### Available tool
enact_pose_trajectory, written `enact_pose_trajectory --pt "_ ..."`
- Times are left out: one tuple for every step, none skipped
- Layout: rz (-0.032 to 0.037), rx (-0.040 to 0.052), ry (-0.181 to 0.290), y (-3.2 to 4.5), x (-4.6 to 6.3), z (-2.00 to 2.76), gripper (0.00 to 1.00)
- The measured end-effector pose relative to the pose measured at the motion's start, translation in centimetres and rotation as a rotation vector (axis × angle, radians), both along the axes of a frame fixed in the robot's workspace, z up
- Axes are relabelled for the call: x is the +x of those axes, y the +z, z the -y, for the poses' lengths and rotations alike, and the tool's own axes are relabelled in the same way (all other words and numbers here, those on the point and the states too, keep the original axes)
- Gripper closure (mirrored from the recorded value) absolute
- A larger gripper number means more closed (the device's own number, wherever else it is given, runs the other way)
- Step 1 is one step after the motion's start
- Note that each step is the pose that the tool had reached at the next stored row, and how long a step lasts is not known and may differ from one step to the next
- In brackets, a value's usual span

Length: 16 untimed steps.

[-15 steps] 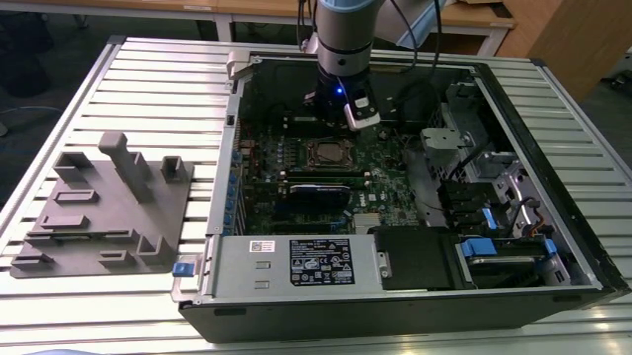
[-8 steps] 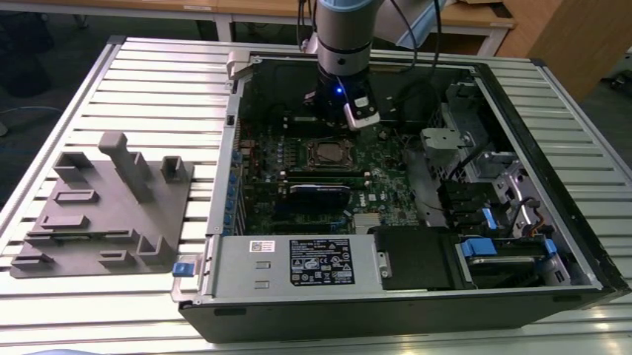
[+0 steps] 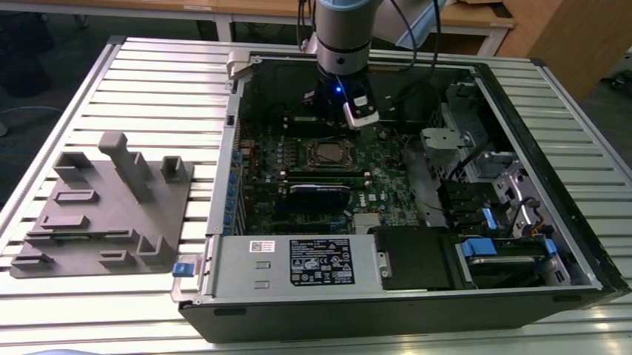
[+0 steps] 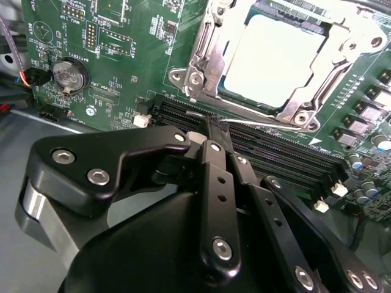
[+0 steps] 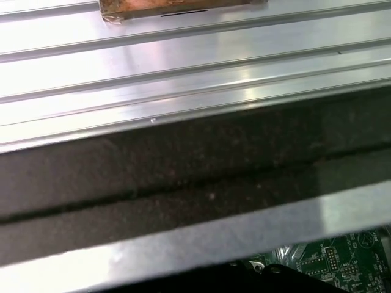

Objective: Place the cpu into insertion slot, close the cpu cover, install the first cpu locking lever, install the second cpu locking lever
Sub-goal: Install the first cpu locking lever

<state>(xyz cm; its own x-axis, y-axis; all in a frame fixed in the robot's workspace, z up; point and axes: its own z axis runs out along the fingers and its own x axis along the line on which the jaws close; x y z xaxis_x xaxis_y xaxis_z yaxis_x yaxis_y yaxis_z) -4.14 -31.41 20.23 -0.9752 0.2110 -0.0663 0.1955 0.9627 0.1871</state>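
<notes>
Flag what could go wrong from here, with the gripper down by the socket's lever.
1. The gripper sits with its tip at the thin locking lever beside the cpu cover; the wire is slim, so it may slip off and spring back.
2. The long black slots lie right beside that tip; a slip could scrape them.
3. The cover lies over the cpu; if the chip is not flat, latching could load it unevenly.
</notes>
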Motion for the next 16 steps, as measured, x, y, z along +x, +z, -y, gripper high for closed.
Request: enact_pose_trajectory --pt "0.0004 0.0 0.0 0.0 -0.01 -0.01 0.89" --pt "0.0013 -0.0002 0.0 0.0 -0.01 -0.02 0.89" --pt "0.0024 -0.0006 0.0 -0.01 -0.02 -0.03 0.89" --pt "0.0037 -0.0013 0.0 -0.01 -0.02 -0.04 0.89" --pt "0.0051 -0.002 0.0 -0.01 -0.03 -0.05 0.89" --pt "0.0066 -0.0029 0.0 -0.01 -0.03 -0.05 0.89" --pt "0.0083 -0.0039 0.0 -0.02 -0.03 -0.05 0.89" --pt "0.0102 -0.0055 0.0 -0.02 -0.03 -0.05 0.89" --pt "0.0127 -0.008 0.0 -0.02 -0.04 -0.05 0.89" --pt "0.0152 -0.0103 0.0 -0.02 -0.05 -0.05 0.89" --pt "0.0173 -0.0127 0.0 -0.02 -0.06 -0.05 0.89" --pt "0.019 -0.0144 0.0 -0.02 -0.08 -0.05 0.89" --pt "0.0203 -0.0154 0.0 -0.02 -0.12 -0.05 0.89" --pt "0.0216 -0.0157 0.0 -0.03 -0.18 -0.05 0.89" --pt "0.0229 -0.0159 0.0 -0.04 -0.25 -0.05 0.89" --pt "0.0245 -0.0161 0.0 -0.05 -0.34 -0.05 0.89"
